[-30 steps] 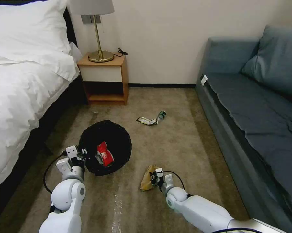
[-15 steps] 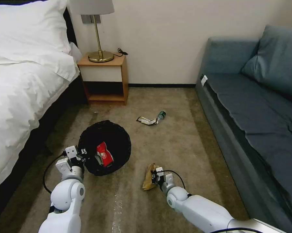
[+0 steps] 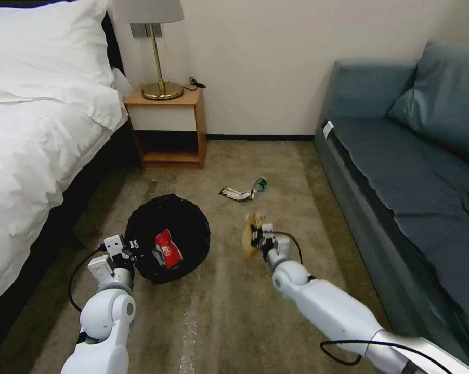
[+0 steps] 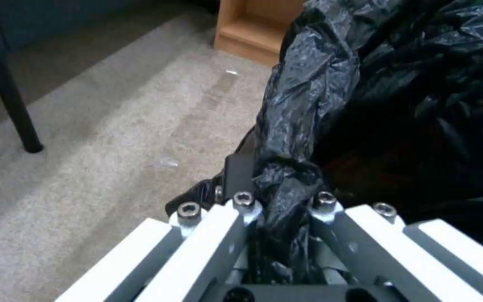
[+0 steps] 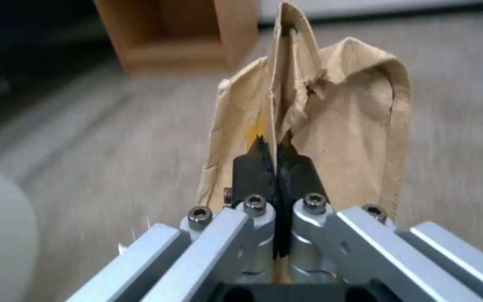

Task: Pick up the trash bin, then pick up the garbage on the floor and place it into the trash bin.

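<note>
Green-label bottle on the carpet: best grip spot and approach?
Judging from the head view, take the bottle across its body, coming from above. It lies on its side on the floor, with the flat wrapper close at one end, so end-on approach looks crowded.

Right gripper (image 5: 278, 167): black fingertips pressed together, pinching the paper bag.
Paper bag (image 5: 342, 138): crumpled brown (a yellow patch near the grip), hanging clear above the carpet.
Carpet (image 5: 459, 121): pale, short pile.
Nightstand (image 5: 180, 37): wooden, beyond the bag.
</note>
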`<state>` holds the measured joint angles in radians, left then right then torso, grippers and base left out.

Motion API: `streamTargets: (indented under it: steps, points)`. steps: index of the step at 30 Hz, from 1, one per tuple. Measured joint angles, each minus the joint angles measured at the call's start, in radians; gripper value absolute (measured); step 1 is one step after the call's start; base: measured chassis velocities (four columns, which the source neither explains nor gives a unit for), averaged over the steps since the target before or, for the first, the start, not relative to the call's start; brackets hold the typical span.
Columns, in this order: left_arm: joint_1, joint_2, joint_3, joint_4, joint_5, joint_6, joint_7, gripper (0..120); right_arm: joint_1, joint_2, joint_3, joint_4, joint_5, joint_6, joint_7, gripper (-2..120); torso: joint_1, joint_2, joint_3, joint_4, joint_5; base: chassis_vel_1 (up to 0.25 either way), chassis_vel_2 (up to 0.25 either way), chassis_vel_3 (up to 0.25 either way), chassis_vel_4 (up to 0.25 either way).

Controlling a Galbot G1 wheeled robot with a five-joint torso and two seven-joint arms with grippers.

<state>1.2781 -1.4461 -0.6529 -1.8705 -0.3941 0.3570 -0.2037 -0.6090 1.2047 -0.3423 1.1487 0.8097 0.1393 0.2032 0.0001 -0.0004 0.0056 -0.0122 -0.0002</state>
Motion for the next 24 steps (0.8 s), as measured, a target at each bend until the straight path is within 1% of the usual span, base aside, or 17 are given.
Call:
streamTargets:
  steps: [4,6,7,8,9,11,12,13,15,16,17,19,20,24]
  points:
    - [-0.001,0.0,0.003,0.006,0.0,0.0,0.0,3,0.006,0.001,0.031,0.044,-0.024,0.008,-0.003,0,0.0,0.0,0.0,0.0002,0.0,0.0,0.0,0.0,0.0]
    - [-0.004,0.0,0.007,0.011,0.0,-0.003,0.002,3,0.013,0.0,0.054,0.128,-0.031,0.011,0.002,0,0.0,0.0,0.0,0.0002,0.0,0.0,0.0,0.0,0.0]
    - [-0.004,0.0,0.007,0.011,0.0,-0.003,0.002,3,0.013,0.0,0.054,0.128,-0.031,0.011,0.002,0,0.0,0.0,0.0,0.0002,0.0,0.0,0.0,0.0,0.0]
    - [-0.005,0.0,0.008,0.012,0.0,-0.004,0.002,3,0.016,-0.001,0.06,0.17,-0.031,0.012,0.007,0,0.0,0.0,0.0,0.0001,0.0,0.0,0.0,0.0,0.0]
    - [-0.005,0.0,0.008,0.012,0.0,-0.004,0.002,3,0.016,-0.001,0.06,0.17,-0.031,0.012,0.007,0,0.0,0.0,0.0,0.0001,0.0,0.0,0.0,0.0,0.0]
    - [-0.007,0.0,0.009,0.015,0.0,-0.004,0.003,3,0.025,-0.001,0.07,0.245,-0.029,0.01,0.016,0,0.0,0.0,0.0,0.0001,-0.0001,0.0,0.0,0.0,0.0]
    - [-0.007,0.0,0.009,0.015,0.0,-0.004,0.003,3,0.025,-0.001,0.07,0.245,-0.029,0.01,0.016,0,0.0,0.0,0.0,0.0001,-0.0001,0.0,0.0,0.0,0.0]
    - [-0.007,0.001,0.011,0.016,0.001,-0.004,0.003,3,0.034,-0.002,0.069,0.284,-0.024,0.007,0.023,0,0.0,0.0,0.0,0.0002,0.0,0.0,0.0,0.0,0.0]
    - [-0.008,0.002,0.012,0.016,0.002,-0.004,0.003,3,0.04,-0.004,0.064,0.308,-0.021,0.004,0.027,0,0.0,0.0,0.0,0.0002,-0.0001,0.0,0.0,0.0,0.0]
    - [-0.008,0.002,0.013,0.016,0.003,-0.004,0.003,3,0.048,-0.006,0.053,0.343,-0.017,0.001,0.033,0,0.0,0.0,0.0,0.0001,-0.0001,0.0,0.0,0.0,0.0]
    - [-0.008,0.002,0.013,0.016,0.003,-0.004,0.003,3,0.048,-0.006,0.053,0.343,-0.017,0.001,0.033,0,0.0,0.0,0.0,0.0001,-0.0001,0.0,0.0,0.0,0.0]
    - [-0.01,-0.001,0.016,0.015,0.006,-0.004,0.002,3,0.058,-0.007,0.016,0.411,-0.009,-0.005,0.051,0,0.0,0.0,0.0,0.0001,-0.0001,0.0,0.0,0.0,0.0]
    - [-0.01,-0.001,0.016,0.015,0.006,-0.004,0.002,3,0.058,-0.007,0.016,0.411,-0.009,-0.005,0.051,0,0.0,0.0,0.0,0.0001,-0.0001,0.0,0.0,0.0,0.0]
    - [-0.012,-0.002,0.02,0.014,0.007,-0.003,0.002,3,0.065,-0.001,-0.045,0.481,-0.01,-0.008,0.063,0,0.0,0.0,0.0,0.0002,-0.0001,0.0,0.0,0.0,0.0]
